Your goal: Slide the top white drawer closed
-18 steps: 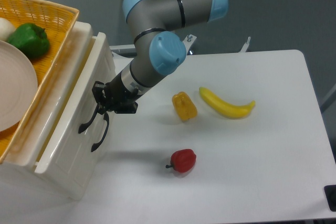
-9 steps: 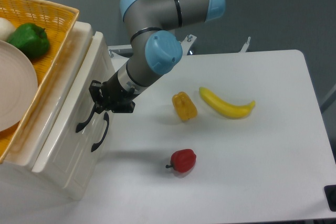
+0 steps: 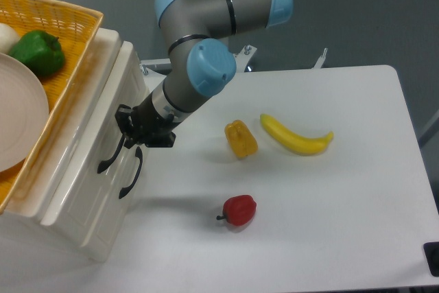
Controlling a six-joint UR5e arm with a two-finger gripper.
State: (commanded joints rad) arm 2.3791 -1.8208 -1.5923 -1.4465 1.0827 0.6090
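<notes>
The top white drawer (image 3: 103,111) is the upper of two glossy fronts on the cabinet at the left, its front nearly level with the cabinet face. Its curved black handle (image 3: 110,158) hangs on that front. My gripper (image 3: 132,134) presses against the drawer front right at the top of that handle. The black fingers are bunched together against the handle, and I cannot tell whether they clamp it. The lower drawer's black handle (image 3: 130,175) sits just below.
A yellow wicker basket (image 3: 65,22) on the cabinet holds a green pepper (image 3: 38,53) and a white plate (image 3: 17,118). On the table lie a yellow pepper (image 3: 241,138), a banana (image 3: 295,136) and a red pepper (image 3: 239,210).
My gripper has moved left toward the cabinet, and the top drawer has slid inward with it, leaving less of its open top showing.
</notes>
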